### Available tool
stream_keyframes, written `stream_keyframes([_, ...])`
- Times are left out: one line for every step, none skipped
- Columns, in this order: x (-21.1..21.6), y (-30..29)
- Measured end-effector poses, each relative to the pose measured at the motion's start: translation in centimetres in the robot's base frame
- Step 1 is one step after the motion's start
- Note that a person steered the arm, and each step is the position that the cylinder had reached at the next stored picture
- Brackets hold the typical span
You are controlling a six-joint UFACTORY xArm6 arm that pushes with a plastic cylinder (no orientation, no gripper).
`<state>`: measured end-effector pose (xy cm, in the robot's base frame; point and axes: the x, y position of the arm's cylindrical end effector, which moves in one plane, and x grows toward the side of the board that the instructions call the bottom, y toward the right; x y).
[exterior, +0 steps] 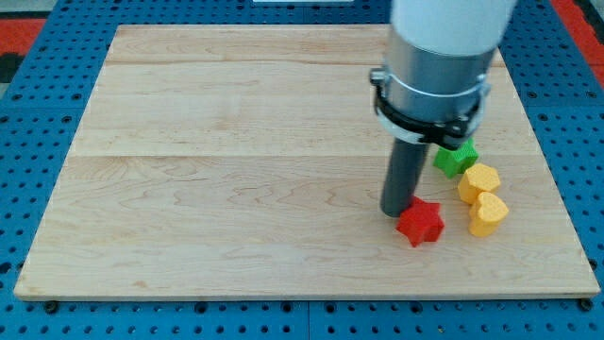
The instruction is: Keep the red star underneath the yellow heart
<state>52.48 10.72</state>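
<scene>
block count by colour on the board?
red: 1, the red star, with my tip at its left edge
green: 1, the green block
yellow: 2, the yellow heart and the yellow block
total: 4

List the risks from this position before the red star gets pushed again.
1. My tip sits against the red star on its upper-left side, so a push from here would likely send it right and toward the front, below the yellow heart rather than beside it.
2. The heart touches another yellow block, with a green block just above; a collision could scatter all three.
</scene>
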Motion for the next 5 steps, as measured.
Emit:
stream_keyframes([1.3, 2.0])
stream_keyframes([4.3, 3.4])
stream_keyframes([4.3, 3.8])
stream_keyframes([4.7, 0.1])
stream_keyframes([8.5, -0.4])
